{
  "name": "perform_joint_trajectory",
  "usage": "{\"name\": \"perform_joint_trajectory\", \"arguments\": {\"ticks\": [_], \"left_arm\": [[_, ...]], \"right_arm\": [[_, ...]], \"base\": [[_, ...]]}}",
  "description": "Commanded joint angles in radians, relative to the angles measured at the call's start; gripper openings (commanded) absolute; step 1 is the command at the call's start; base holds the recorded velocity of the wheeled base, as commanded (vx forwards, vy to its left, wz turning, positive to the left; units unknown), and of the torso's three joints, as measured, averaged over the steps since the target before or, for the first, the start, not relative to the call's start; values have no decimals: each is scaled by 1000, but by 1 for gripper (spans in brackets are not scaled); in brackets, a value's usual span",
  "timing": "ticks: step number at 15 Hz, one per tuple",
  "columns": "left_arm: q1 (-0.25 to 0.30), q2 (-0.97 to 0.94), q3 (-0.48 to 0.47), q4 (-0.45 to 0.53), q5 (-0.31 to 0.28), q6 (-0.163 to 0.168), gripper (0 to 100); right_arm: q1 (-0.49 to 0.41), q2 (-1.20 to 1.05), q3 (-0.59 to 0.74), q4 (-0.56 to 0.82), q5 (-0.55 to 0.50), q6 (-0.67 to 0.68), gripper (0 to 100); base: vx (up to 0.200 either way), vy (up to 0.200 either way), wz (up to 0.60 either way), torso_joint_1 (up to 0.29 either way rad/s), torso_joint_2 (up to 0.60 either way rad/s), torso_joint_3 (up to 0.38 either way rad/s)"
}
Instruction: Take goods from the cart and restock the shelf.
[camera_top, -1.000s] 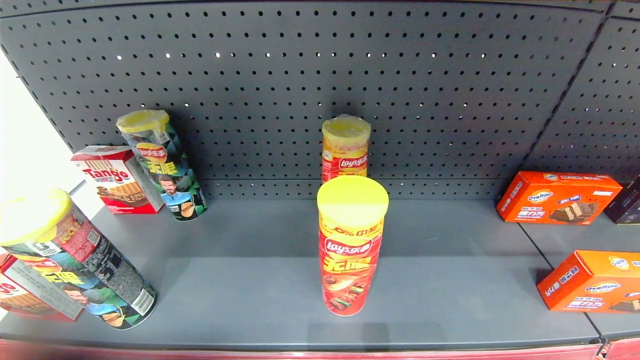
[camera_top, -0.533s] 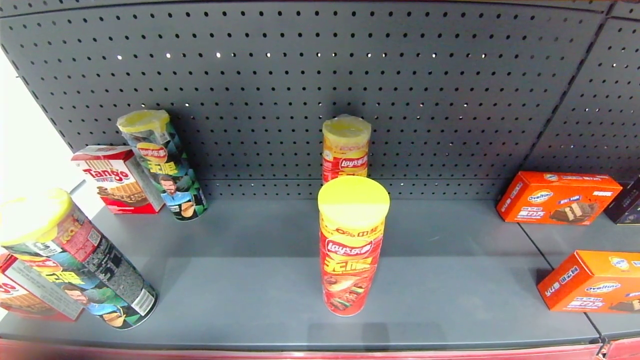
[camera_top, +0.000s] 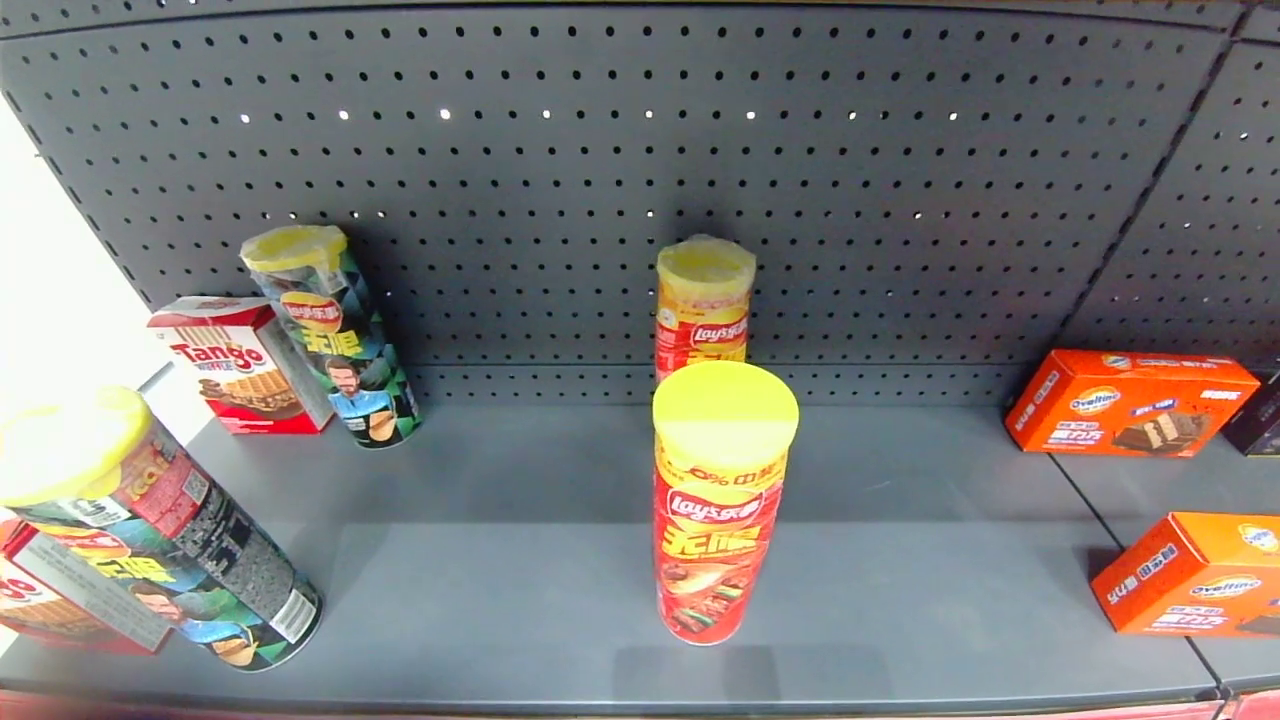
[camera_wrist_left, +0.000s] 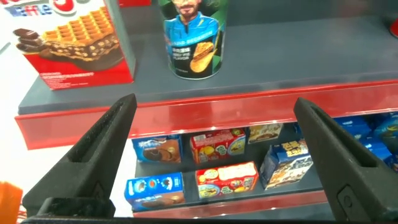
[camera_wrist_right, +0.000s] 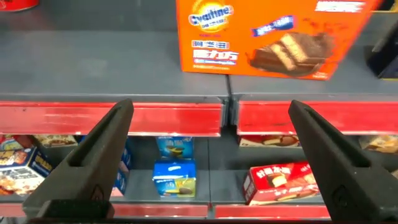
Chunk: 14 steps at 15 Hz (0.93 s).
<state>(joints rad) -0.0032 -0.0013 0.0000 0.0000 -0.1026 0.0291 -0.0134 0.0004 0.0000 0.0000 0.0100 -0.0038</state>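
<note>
Two grippers, both spread wide and empty, held in front of the shelf (camera_top: 500, 560).

Head view takes in the shelf top and the pegboard back (camera_top: 600, 150). The front green can (camera_top: 150, 530) stands upright at the front-left corner, and the front red can (camera_top: 722, 500) stands upright mid-shelf near the front edge. The rear red can (camera_top: 703, 305) stands straight behind it against the back. The rear green can (camera_top: 335, 340) is at the back left, upright, touching the rear wafer box (camera_top: 240, 365). At the right end are the rear orange box (camera_top: 1130, 400) and the front orange box (camera_top: 1190, 575). The front wafer box (camera_top: 60, 610) is partly hidden by the front green can.

Left wrist view adds the left gripper (camera_wrist_left: 214, 104) before the red front edge (camera_wrist_left: 186, 118), and small packs (camera_wrist_left: 217, 162) on the tier below.

Right wrist view adds the right gripper (camera_wrist_right: 210, 107) under the front orange box, and more lower packs (camera_wrist_right: 174, 177).
</note>
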Motion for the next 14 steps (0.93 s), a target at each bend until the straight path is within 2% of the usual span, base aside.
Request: {"name": "perform_joint_trajectory", "arguments": {"ticks": [1, 4, 6, 14], "left_arm": [[0, 1, 0, 0, 0, 0, 100], [0, 1, 0, 0, 1, -3, 100], [0, 1, 0, 0, 0, -2, 100], [0, 1, 0, 0, 0, 0, 100]], "right_arm": [[0, 0, 0, 0, 1, -1, 100], [0, 0, 0, 0, -1, -1, 100], [0, 0, 0, 0, 1, -1, 100], [0, 0, 0, 0, 1, -1, 100]], "base": [[0, 0, 0, 0, 0, 0], [0, 0, 0, 0, 0, 0], [-200, 0, 0, 5, 7, 5], [0, 0, 0, 0, 0, 0]]}}
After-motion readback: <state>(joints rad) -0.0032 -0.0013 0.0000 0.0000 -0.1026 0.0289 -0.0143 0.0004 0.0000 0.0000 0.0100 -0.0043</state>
